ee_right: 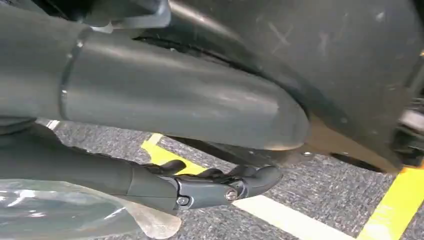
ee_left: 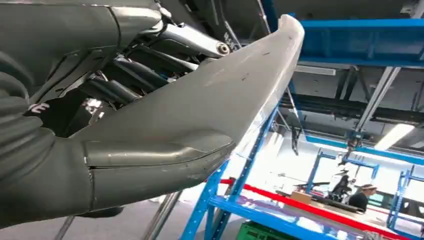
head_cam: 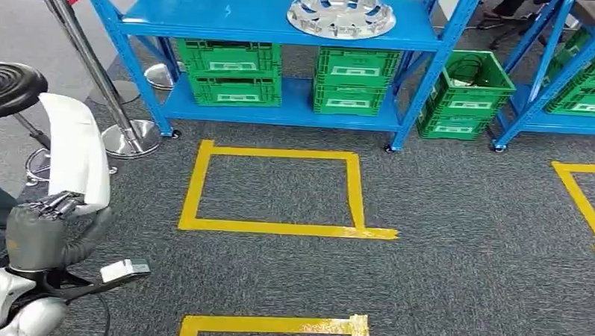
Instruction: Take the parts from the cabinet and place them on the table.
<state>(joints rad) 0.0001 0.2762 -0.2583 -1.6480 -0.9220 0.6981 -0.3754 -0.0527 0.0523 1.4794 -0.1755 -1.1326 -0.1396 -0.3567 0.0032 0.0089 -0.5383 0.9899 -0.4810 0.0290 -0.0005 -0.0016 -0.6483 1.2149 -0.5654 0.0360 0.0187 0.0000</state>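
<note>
White curved panel (head_cam: 75,149) gripped at its lower end by left hand (head_cam: 42,219), standing above the hand, long axis upright, upper end toward blue shelf (head_cam: 270,17), right hand (ee_right: 220,182) fingers curled, grip unclear.

Glossy chrome-look wheel cover (head_cam: 342,14) on smooth blue painted-metal shelf (head_cam: 232,16), ribbed green plastic crates (head_cam: 229,72) below, rough grey carpet floor (head_cam: 456,248) with shiny yellow tape (head_cam: 277,228), smooth white plastic part (head_cam: 75,149) in matt grey left hand (head_cam: 42,219).
</note>
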